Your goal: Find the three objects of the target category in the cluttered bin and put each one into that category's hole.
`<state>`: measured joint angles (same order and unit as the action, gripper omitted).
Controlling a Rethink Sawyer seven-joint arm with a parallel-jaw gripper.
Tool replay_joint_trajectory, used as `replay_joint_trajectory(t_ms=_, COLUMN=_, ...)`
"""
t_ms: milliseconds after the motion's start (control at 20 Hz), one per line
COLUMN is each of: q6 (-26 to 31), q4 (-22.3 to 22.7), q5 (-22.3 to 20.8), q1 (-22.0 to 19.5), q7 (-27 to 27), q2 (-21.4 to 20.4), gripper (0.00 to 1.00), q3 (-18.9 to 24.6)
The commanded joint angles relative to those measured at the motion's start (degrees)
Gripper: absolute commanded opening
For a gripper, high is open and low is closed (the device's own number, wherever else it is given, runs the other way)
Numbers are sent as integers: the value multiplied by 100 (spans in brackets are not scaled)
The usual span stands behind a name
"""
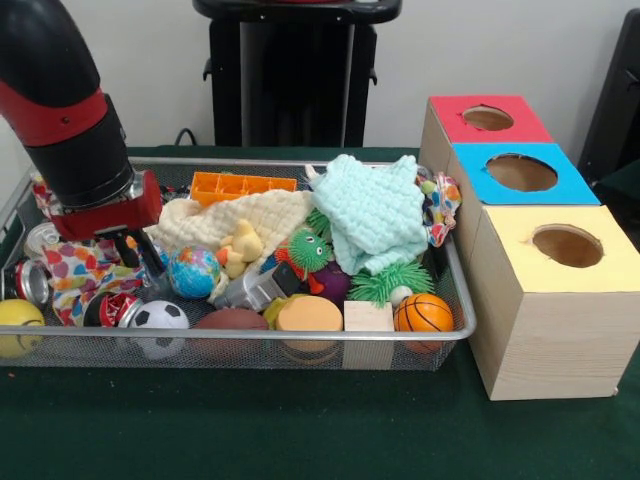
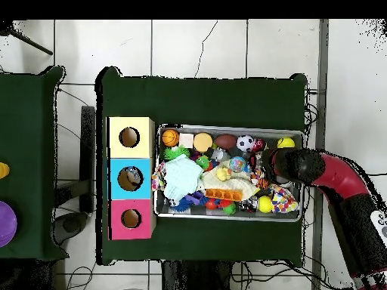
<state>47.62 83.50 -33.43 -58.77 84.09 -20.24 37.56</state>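
The silver mesh bin (image 1: 80,350) is full of toys and cloths; it also shows in the overhead view (image 2: 227,128). My gripper (image 1: 140,258) is lowered into its left end, over a heart-patterned cloth (image 1: 70,275), with its black fingers (image 1: 152,262) apart and nothing seen between them. A soccer ball (image 1: 160,318) and a globe ball (image 1: 193,270) lie just beside it. In the overhead view the gripper (image 2: 257,168) is near the soccer ball (image 2: 245,143). The red-topped box's hole (image 1: 488,118) is at the far right, and in the overhead view (image 2: 131,218) it is left of the bin.
Blue-topped (image 1: 522,172) and yellow-topped (image 1: 567,245) boxes stand in line with the red one. The bin also holds a basketball (image 1: 423,312), brown football (image 1: 232,320), yellow ball (image 1: 18,322), mint cloth (image 1: 375,205), cream cloth (image 1: 240,215), orange tray (image 1: 243,185), wood block (image 1: 368,318) and cans (image 1: 35,280).
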Motion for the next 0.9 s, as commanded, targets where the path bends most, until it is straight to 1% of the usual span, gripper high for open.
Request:
replay_joint_trajectory(t_ms=50, q6=-537, q4=-85, q5=-203, q1=213, q7=37, q2=148, gripper=0, q3=-238)
replay_joint_trajectory(t_ms=150, q6=-573, q4=-43, q5=-212, q1=250, q7=82, q2=68, gripper=0, q3=-266)
replay_joint_trajectory(t_ms=200, q6=-661, q4=2, q5=-158, q1=239, q7=93, q2=20, gripper=0, q3=-188)
replay_joint_trajectory(t_ms=300, q6=-573, q4=19, q5=-36, q1=307, q7=305, q2=-36, gripper=0, q3=-254)
replay_joint_trajectory(t_ms=350, q6=-566, q4=31, q5=-15, q1=323, q7=330, q2=-62, gripper=0, q3=-259)
replay_joint_trajectory(t_ms=450, q6=-466, q4=110, q5=54, q1=386, q7=451, q2=-249, gripper=0, q3=-297)
replay_joint_trajectory(t_ms=500, q6=-374, q4=277, q5=171, q1=394, q7=510, q2=-480, gripper=0, q3=-246)
replay_joint_trajectory(t_ms=550, q6=-318, q4=370, q5=249, q1=396, q7=524, q2=-620, gripper=0, q3=-205)
replay_joint_trajectory(t_ms=600, q6=-251, q4=518, q5=421, q1=371, q7=607, q2=-814, gripper=0, q3=-117)
replay_joint_trajectory(t_ms=750, q6=-235, q4=785, q5=839, q1=287, q7=794, q2=-1093, gripper=0, q3=95)
replay_joint_trajectory(t_ms=900, q6=-111, q4=835, q5=1156, q1=281, q7=802, q2=-1262, gripper=0, q3=127)
